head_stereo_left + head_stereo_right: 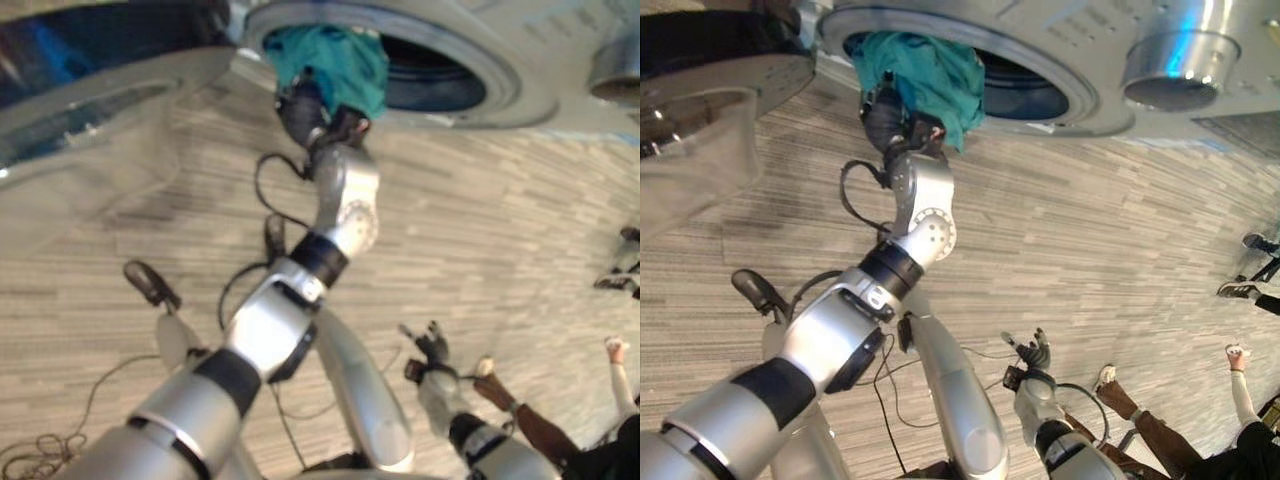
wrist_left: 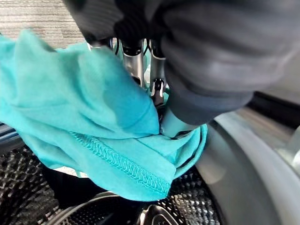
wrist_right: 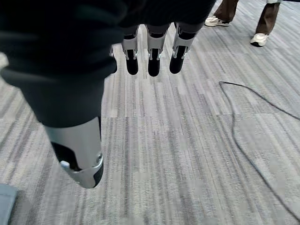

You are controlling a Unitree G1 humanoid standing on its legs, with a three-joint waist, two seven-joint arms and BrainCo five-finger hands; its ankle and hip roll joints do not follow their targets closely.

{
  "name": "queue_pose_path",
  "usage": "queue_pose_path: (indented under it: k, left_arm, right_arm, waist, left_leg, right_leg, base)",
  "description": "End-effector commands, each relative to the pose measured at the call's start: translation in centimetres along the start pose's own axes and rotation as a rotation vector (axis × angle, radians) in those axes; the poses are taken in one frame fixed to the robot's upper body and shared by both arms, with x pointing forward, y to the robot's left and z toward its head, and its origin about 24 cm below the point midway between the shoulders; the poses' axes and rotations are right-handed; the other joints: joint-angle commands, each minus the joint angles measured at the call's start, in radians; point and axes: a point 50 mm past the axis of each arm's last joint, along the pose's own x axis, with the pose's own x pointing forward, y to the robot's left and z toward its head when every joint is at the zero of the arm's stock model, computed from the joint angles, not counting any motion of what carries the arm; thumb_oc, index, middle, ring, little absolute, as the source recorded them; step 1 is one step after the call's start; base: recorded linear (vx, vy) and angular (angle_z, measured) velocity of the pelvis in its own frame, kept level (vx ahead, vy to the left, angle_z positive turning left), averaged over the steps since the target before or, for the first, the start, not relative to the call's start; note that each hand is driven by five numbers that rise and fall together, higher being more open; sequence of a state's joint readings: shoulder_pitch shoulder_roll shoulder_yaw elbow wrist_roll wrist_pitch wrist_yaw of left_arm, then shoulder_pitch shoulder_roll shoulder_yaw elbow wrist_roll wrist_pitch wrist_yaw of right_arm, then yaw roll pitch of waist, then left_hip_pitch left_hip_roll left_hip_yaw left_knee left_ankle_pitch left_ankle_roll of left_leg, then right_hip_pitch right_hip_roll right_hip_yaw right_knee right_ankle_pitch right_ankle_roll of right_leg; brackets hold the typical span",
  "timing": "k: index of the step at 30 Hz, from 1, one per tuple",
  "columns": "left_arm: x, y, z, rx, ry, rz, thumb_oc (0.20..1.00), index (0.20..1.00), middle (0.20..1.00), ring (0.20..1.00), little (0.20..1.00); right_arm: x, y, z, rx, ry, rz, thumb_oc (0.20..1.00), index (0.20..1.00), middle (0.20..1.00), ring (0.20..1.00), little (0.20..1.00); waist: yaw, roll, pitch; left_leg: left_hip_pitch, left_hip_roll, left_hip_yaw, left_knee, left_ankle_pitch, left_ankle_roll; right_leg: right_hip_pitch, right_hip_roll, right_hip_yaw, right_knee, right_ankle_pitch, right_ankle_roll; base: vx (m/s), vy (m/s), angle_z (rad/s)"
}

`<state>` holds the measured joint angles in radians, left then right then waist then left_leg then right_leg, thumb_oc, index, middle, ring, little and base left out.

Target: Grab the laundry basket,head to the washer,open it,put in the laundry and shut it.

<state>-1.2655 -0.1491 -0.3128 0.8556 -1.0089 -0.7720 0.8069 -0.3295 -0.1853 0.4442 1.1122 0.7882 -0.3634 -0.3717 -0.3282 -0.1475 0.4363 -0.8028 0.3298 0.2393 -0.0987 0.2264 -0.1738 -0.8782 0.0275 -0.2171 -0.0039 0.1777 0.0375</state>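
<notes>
Left hand (image 1: 890,118) reaches to the washer (image 1: 1090,60) opening, fingers (image 2: 136,61) and thumb pinched on a teal cloth (image 2: 79,122). The cloth drapes over and below that hand at the rim of the door hole, above the perforated drum (image 2: 18,173). Right hand (image 3: 150,51) hangs low over grey floor (image 3: 187,154), fingers straight, holding nothing, well apart from the cloth.

We see a soft teal cloth (image 1: 925,75) hanging over the bottom edge of the washer's round opening (image 1: 1080,100). It is bunched and folded, with a stitched hem. Part of it dips toward the dark, dotted metal drum (image 2: 28,187).
</notes>
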Motion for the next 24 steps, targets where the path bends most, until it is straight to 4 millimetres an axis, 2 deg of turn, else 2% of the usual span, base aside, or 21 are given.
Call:
queue_pose_path:
  k: [1,5,9,10,11,13,14,15,16,18,20,21,22,23,24]
  left_arm:
    - [-8.6,-7.3,-4.1,-0.037,0.148,-0.164,0.200,0.200,0.200,0.200,0.200]
    - [-9.0,-9.2,-3.0,-0.052,0.092,-0.205,0.200,0.200,0.200,0.200,0.200]
    - [-10.3,-12.4,-1.3,-0.079,0.038,-0.347,0.200,0.200,0.200,0.200,0.200]
    - [-10.7,-13.1,-0.9,-0.066,0.006,-0.388,0.200,0.200,0.200,0.200,0.200]
    - [-10.6,-12.9,-0.9,-0.056,-0.010,-0.387,0.200,0.200,0.200,0.200,0.200]
    - [-10.7,-13.1,-0.5,-0.077,-0.020,-0.391,0.200,0.200,0.200,0.200,0.200]
    - [-10.7,-13.1,-0.6,-0.077,-0.020,-0.391,0.200,0.200,0.200,0.200,0.200]
    - [-10.3,-13.2,-0.2,-0.076,-0.047,-0.383,0.200,0.200,0.200,0.200,0.200]
    - [-9.9,-13.2,0.1,-0.060,-0.074,-0.369,0.200,0.200,0.200,0.200,0.200]
    - [-6.9,-11.4,1.3,-0.028,-0.182,-0.228,0.200,0.200,0.200,0.200,0.200]
    - [-5.4,-10.5,2.1,-0.045,-0.216,-0.155,0.200,0.200,0.200,0.200,0.200]
    - [-3.8,-9.5,3.0,-0.069,-0.241,-0.098,0.200,0.200,0.200,0.200,0.200]
    - [-3.1,-9.0,3.3,-0.083,-0.244,-0.085,0.200,0.200,0.200,0.200,0.200]
    - [-2.4,-9.0,4.0,-0.123,-0.240,-0.088,0.200,0.200,0.200,0.200,0.200]
    - [-2.2,-9.2,4.3,-0.141,-0.232,-0.099,0.200,0.200,0.200,0.200,0.200]
  right_arm:
    - [0.5,-0.4,1.4,0.067,-0.031,-0.065,1.000,1.000,1.000,1.000,1.000]
    - [0.5,-0.6,1.1,0.061,-0.019,-0.087,1.000,1.000,1.000,1.000,1.000]
    - [0.6,-1.8,0.7,0.017,-0.009,-0.117,1.000,1.000,1.000,1.000,1.000]
    - [0.5,-2.2,0.5,0.006,-0.010,-0.126,1.000,1.000,1.000,1.000,1.000]
    - [0.5,-2.7,0.5,-0.003,-0.014,-0.134,1.000,1.000,1.000,1.000,1.000]
    - [0.3,-3.3,-0.1,-0.019,-0.003,-0.148,1.000,1.000,1.000,1.000,1.000]
    - [0.3,-3.3,-0.1,-0.020,-0.003,-0.148,1.000,1.000,1.000,1.000,1.000]
    - [0.3,-3.0,0.0,-0.037,-0.010,-0.134,1.000,1.000,1.000,1.000,1.000]
    - [0.3,-2.8,0.0,-0.042,-0.014,-0.131,1.000,1.000,1.000,1.000,1.000]
    - [-0.3,-1.4,-0.9,-0.056,0.000,-0.080,1.000,1.000,1.000,1.000,1.000]
    - [-0.6,-1.1,-1.3,-0.056,0.009,-0.057,1.000,1.000,1.000,1.000,1.000]
    - [-0.6,-0.6,-1.1,-0.034,-0.003,-0.039,1.000,1.000,1.000,1.000,1.000]
    - [-0.7,-0.3,-1.0,-0.019,-0.010,-0.024,1.000,1.000,1.000,1.000,1.000]
    - [-0.5,0.4,-0.1,0.025,-0.032,0.005,1.000,1.000,1.000,1.000,1.000]
    - [-0.4,1.0,0.4,0.041,-0.049,0.030,1.000,1.000,1.000,1.000,1.000]
  waist:
    - [-0.037,-0.006,0.072]
    - [-0.047,-0.017,0.064]
    - [-0.064,-0.034,0.048]
    - [-0.072,-0.040,0.047]
    - [-0.070,-0.044,0.046]
    - [-0.069,-0.053,0.044]
    - [-0.071,-0.051,0.043]
    - [-0.062,-0.054,0.037]
    - [-0.062,-0.050,0.035]
    - [-0.059,-0.028,0.019]
    - [-0.067,-0.025,0.008]
    - [-0.070,-0.027,0.000]
    - [-0.069,-0.028,-0.005]
    - [-0.059,-0.034,-0.010]
    - [-0.055,-0.034,-0.013]
  left_leg:
    - [0.146,0.124,0.054,0.011,-0.084,-0.055]
    - [0.166,0.134,0.082,0.011,-0.086,-0.052]
    - [0.209,0.133,0.115,0.035,-0.115,-0.028]
    - [0.200,0.130,0.099,0.090,-0.156,-0.014]
    - [0.191,0.124,0.073,0.121,-0.183,-0.006]
    - [0.160,0.123,0.018,0.174,-0.207,0.007]
    - [0.153,0.124,0.014,0.181,-0.210,0.007]
    - [0.133,0.127,-0.045,0.218,-0.231,0.015]
    - [0.119,0.131,-0.076,0.231,-0.235,0.017]
    - [0.116,0.189,-0.079,0.243,-0.226,0.001]
    - [0.112,0.208,-0.076,0.275,-0.241,0.007]
    - [0.081,0.222,-0.093,0.367,-0.292,0.026]
    - [0.027,0.229,-0.129,0.449,-0.330,0.044]
    - [-0.049,0.237,-0.183,0.562,-0.373,0.066]
    - [-0.072,0.235,-0.207,0.588,-0.391,0.071]
  right_leg:
    - [-0.128,-0.012,-0.038,0.241,-0.161,0.103]
    - [-0.152,-0.007,-0.031,0.269,-0.161,0.109]
    - [-0.172,0.001,-0.008,0.313,-0.171,0.108]
    - [-0.176,0.006,0.007,0.325,-0.177,0.105]
    - [-0.178,0.011,0.019,0.333,-0.181,0.102]
    - [-0.183,0.019,0.026,0.364,-0.194,0.092]
    - [-0.185,0.018,0.024,0.366,-0.195,0.092]
    - [-0.190,0.025,0.028,0.394,-0.208,0.089]
    - [-0.200,0.021,0.026,0.418,-0.217,0.090]
    - [-0.240,0.015,0.022,0.505,-0.268,0.092]
    - [-0.261,0.017,0.022,0.555,-0.290,0.083]
    - [-0.275,0.017,0.032,0.587,-0.300,0.078]
    - [-0.286,0.016,0.028,0.609,-0.311,0.064]
    - [-0.290,0.016,0.027,0.643,-0.328,0.048]
    - [-0.287,0.016,0.023,0.645,-0.333,0.044]
  base:
    - [0.00,0.000,0.00]
    - [0.00,0.018,-0.03]
    - [0.01,0.025,-0.22]
    - [0.00,0.031,-0.30]
    - [0.00,0.000,-0.29]
    - [0.00,-0.060,-0.27]
    - [0.00,-0.032,-0.26]
    - [0.01,-0.019,-0.21]
    - [0.03,-0.041,-0.23]
    - [0.06,-0.055,-0.20]
    - [0.04,-0.008,0.08]
    - [0.02,-0.006,0.23]
    - [-0.01,-0.064,0.13]
    - [-0.02,-0.075,0.01]
    - [-0.02,-0.100,0.02]
